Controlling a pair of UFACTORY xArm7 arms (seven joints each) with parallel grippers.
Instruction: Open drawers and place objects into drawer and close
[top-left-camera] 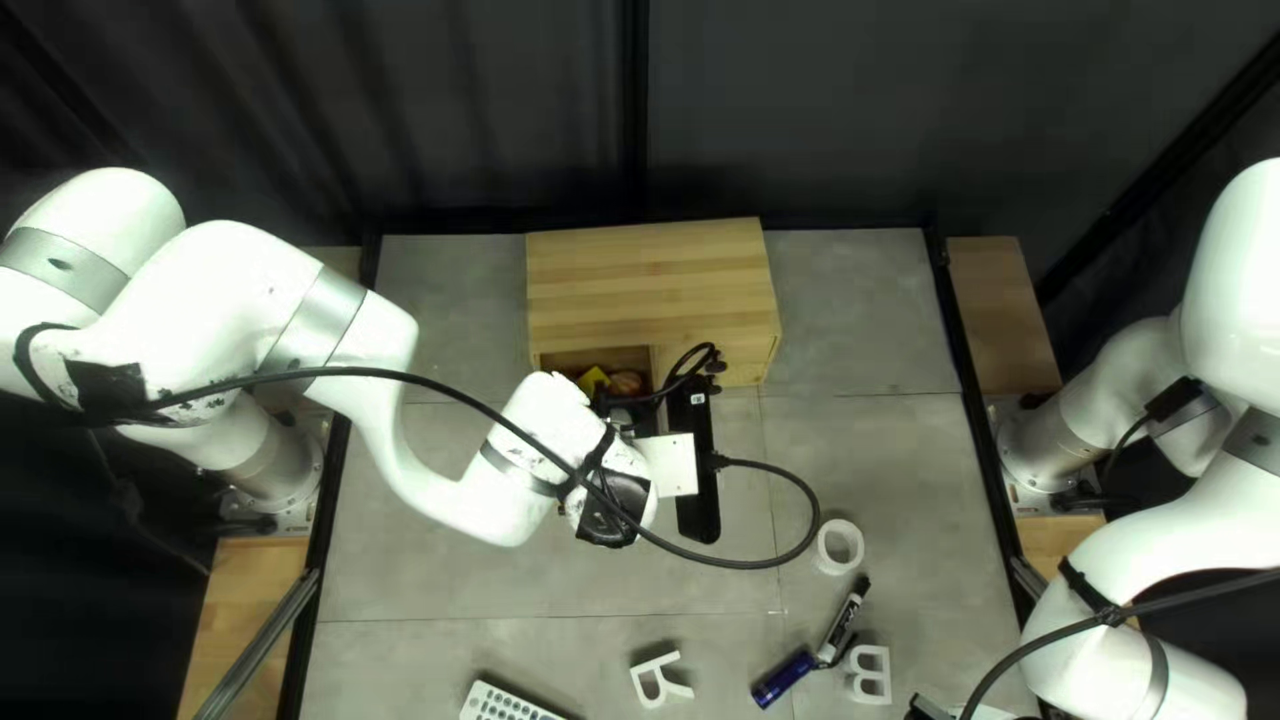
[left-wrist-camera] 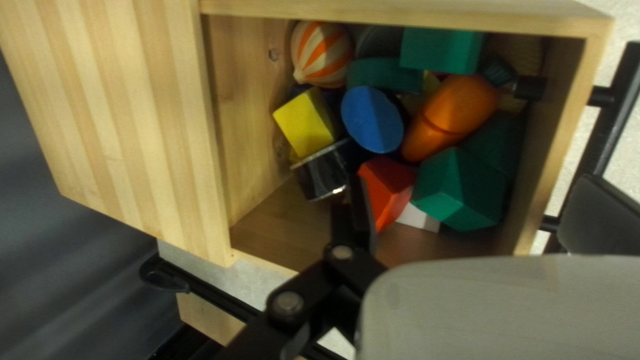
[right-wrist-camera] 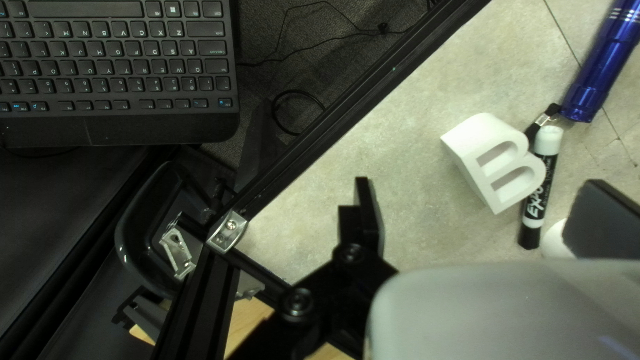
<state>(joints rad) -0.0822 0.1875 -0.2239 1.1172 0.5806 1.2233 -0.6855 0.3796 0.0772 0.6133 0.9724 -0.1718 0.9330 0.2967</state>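
The grey tiled counter [top-left-camera: 440, 574] carried a pale striped wooden cabinet [top-left-camera: 640, 280] at the middle of its far edge. One wooden drawer [left-wrist-camera: 563, 133] stood open toward the near edge, so that step was done; whether a second was open could not be seen. Inside lay a heap of goods: green blocks [left-wrist-camera: 460, 190], an orange plastic piece [left-wrist-camera: 453, 113], a blue round-faced block [left-wrist-camera: 372, 120], a yellow block [left-wrist-camera: 307, 123]. Filling seemed well along.

The left gripper [left-wrist-camera: 473, 183] hung over the drawer, jaws apart, gripping nothing. The right gripper [right-wrist-camera: 481, 190] hung near the counter's near right corner, jaws likewise parted and empty.

Still to be stowed, presumably: a white-keyed pad [top-left-camera: 507, 703] at the near edge, a blue metallic torch [right-wrist-camera: 600, 67], a black-and-white marker [right-wrist-camera: 541, 180], a white ring [top-left-camera: 840, 546], white letters B [right-wrist-camera: 497, 160] and R [top-left-camera: 660, 679]. Closing remained too.
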